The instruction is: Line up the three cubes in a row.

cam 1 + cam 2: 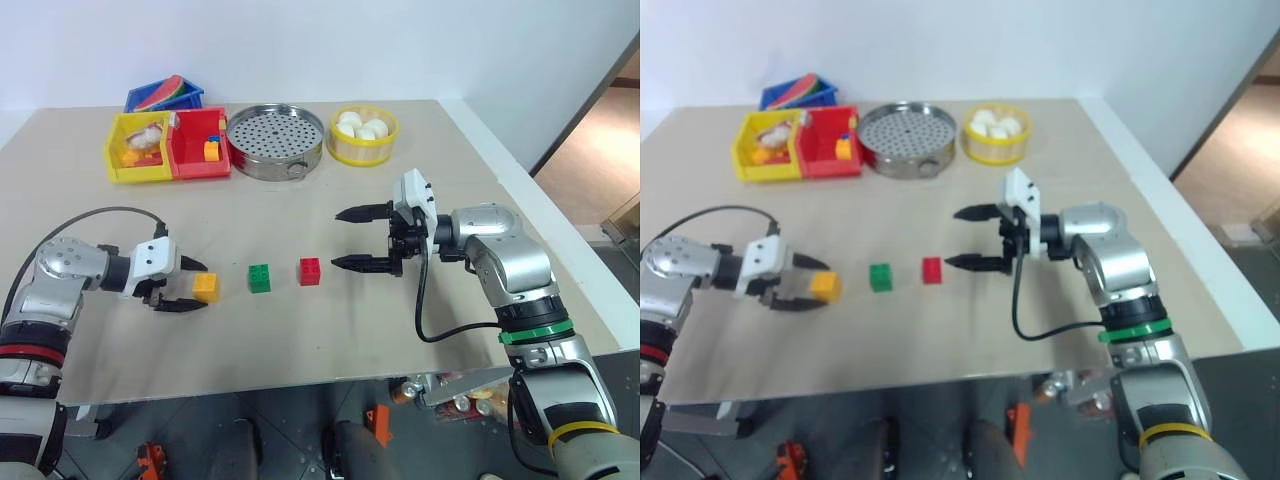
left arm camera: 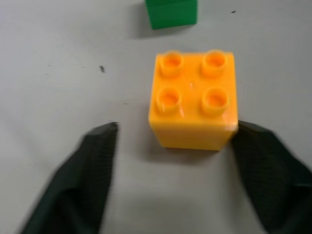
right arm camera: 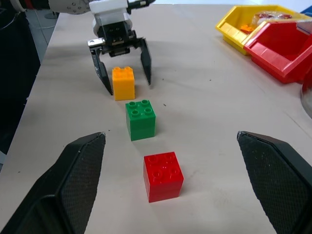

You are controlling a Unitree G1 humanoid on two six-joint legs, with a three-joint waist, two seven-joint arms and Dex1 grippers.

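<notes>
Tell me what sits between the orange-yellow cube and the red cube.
The green cube sits between the orange-yellow cube and the red cube, apart from both; the left eye view shows it, with bare table in the gaps.

My two black fingers (image 3: 70, 185) stand wide apart with nothing between them. Ahead of them on the table (image 3: 204, 122) sits the red cube (image 3: 163, 176), nearest to me. Just beyond the red cube is the green cube (image 3: 141, 119), and beyond that the orange cube (image 3: 123, 83), all three apart in a line. My left gripper (image 3: 125, 73) straddles the orange cube, one finger right up against its side, the other clear of it. Well off to the side of the red cube stand a red bin (image 3: 282, 51) and a yellow bin (image 3: 239, 24).
</notes>
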